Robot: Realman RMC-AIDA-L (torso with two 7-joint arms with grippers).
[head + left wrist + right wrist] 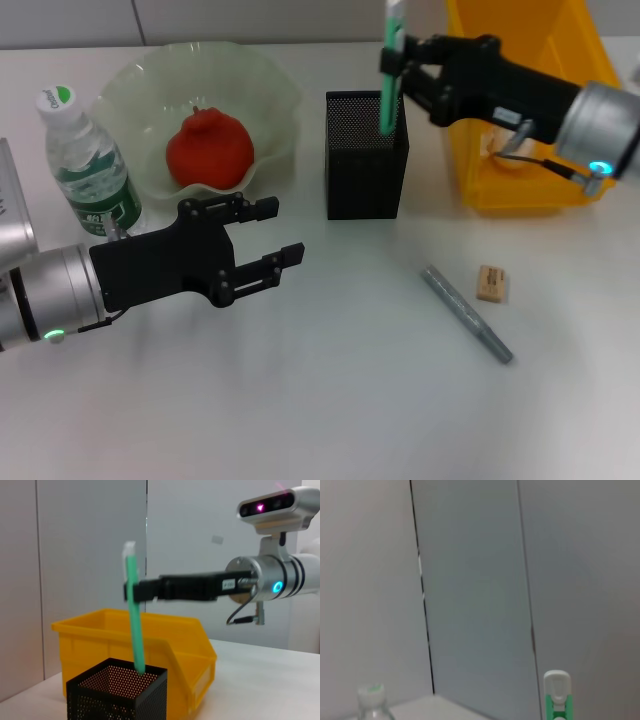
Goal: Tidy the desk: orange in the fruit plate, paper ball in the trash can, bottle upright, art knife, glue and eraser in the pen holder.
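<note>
Right tool grips art knife above pen holder.

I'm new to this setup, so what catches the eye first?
The right gripper holds the mint-green knife upright, its lower end at the mouth of the black mesh pen holder. Behind the open left gripper, the red-orange fruit sits in the pale-green bowl.

You've got the orange in the fruit plate, bottle upright to its left, pen holder to its right. Trash can sits right of the holder. Glue and eraser lie side by side on the tabletop, in front of both.
</note>
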